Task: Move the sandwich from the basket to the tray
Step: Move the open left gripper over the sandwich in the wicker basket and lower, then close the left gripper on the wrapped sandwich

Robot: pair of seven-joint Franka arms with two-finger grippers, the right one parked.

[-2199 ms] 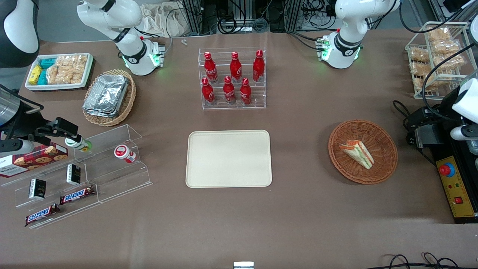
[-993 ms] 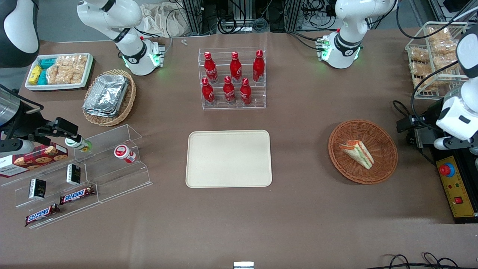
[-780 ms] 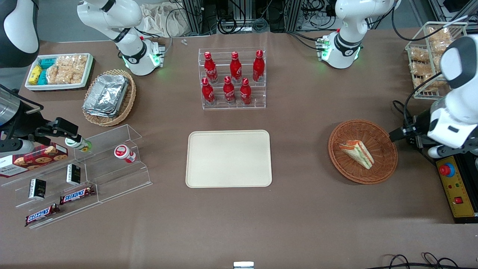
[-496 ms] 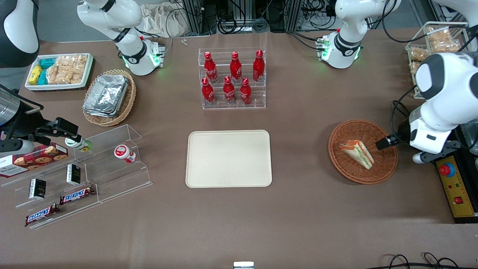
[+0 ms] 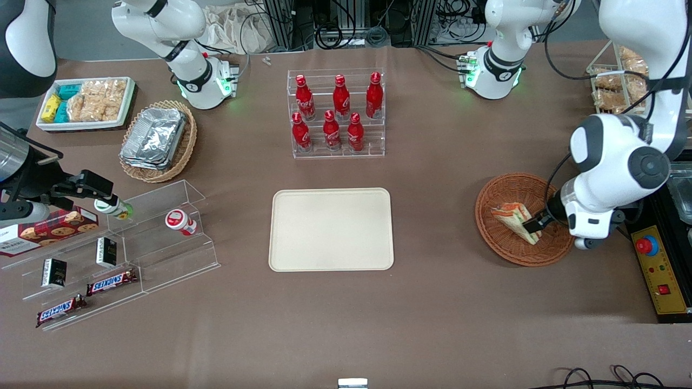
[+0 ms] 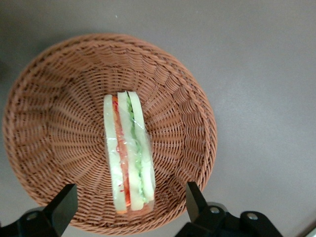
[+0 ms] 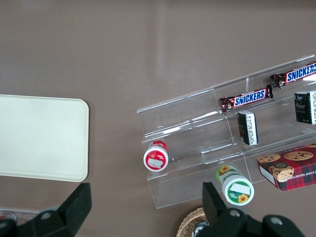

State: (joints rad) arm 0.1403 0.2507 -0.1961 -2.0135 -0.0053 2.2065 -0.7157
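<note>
**Over the basket, claw spread wide**

Inside the round woven wicker basket — reddish-brown, shallow, ribbed — lies the sandwich, a wedge of smooth white bread with orange and green layers showing edge-up. Hovering above it, the claw, dark fingers parted wide on either flank of the wedge, touching nothing — long axis running between them. Toward the surface's middle, the flat cream tray, rounded corners, low rim.
</note>
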